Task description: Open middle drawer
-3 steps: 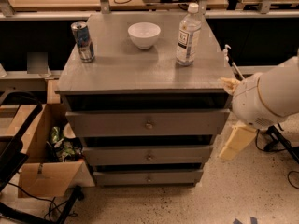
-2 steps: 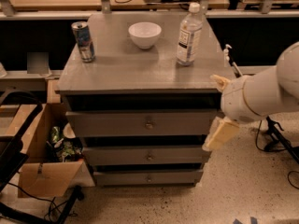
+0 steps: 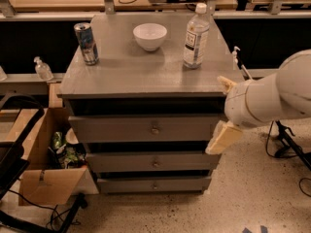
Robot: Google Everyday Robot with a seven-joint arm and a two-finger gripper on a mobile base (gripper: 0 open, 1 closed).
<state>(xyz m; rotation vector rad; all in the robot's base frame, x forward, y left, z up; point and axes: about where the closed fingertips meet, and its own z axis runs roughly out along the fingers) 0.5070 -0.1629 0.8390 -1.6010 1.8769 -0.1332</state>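
Note:
The grey cabinet (image 3: 146,72) has three drawer fronts, each with a small round metal knob. The middle drawer (image 3: 121,162) is the low wide front between the taller top front (image 3: 116,128) and the smallest bottom front (image 3: 126,184). It looks closed, with its knob (image 3: 155,163) at the centre. My gripper (image 3: 219,113) is at the cabinet's right front corner, level with the top front. It is open and empty. One cream finger (image 3: 225,83) is by the cabinet top's edge and the other (image 3: 222,139) hangs lower, just right of the drawers.
On the cabinet top stand a can (image 3: 86,43), a white bowl (image 3: 149,36) and a water bottle (image 3: 195,36). An open cardboard box (image 3: 46,178) with rubbish sits on the floor at the left. Cables (image 3: 286,140) lie at the right. A bench runs behind.
My arm and gripper have moved left, from beside the cabinet up to its right front corner. The drawers and the objects on top have not moved.

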